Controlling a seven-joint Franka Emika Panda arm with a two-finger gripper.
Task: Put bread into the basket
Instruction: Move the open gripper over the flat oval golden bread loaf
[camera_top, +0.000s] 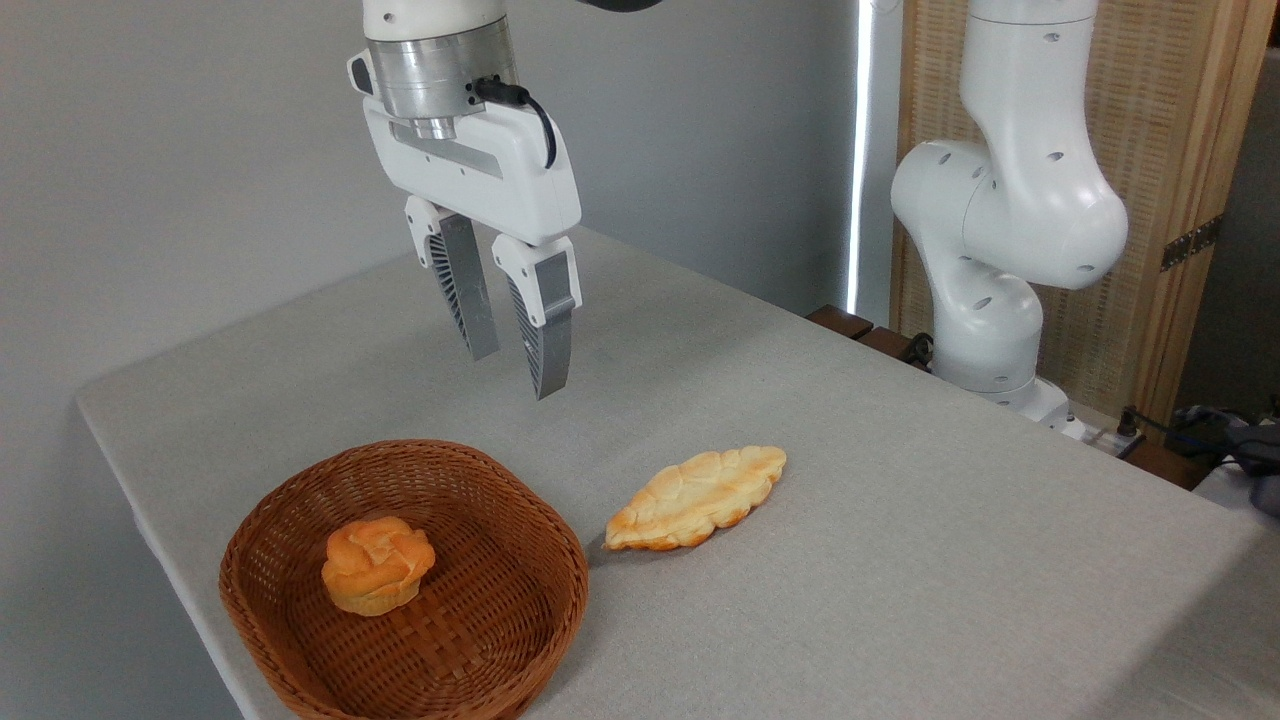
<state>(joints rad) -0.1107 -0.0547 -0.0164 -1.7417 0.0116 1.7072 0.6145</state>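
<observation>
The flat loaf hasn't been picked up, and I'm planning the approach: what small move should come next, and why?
Probably shift the gripper rightward and toward the camera until it hangs over the flat loaf. Its jaws stand wide apart, holding nothing, well above the table. The loaf lies on the cloth just right of the basket, which already holds a round bun.

Grey wall (180, 150), wicker screen (1180, 120)

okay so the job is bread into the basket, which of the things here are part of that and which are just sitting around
Part of the job:
- long flat loaf, on the table right of the basket
- wicker basket
- gripper, open, above the table

Just there:
- round knotted bun, in the basket
- table
</observation>
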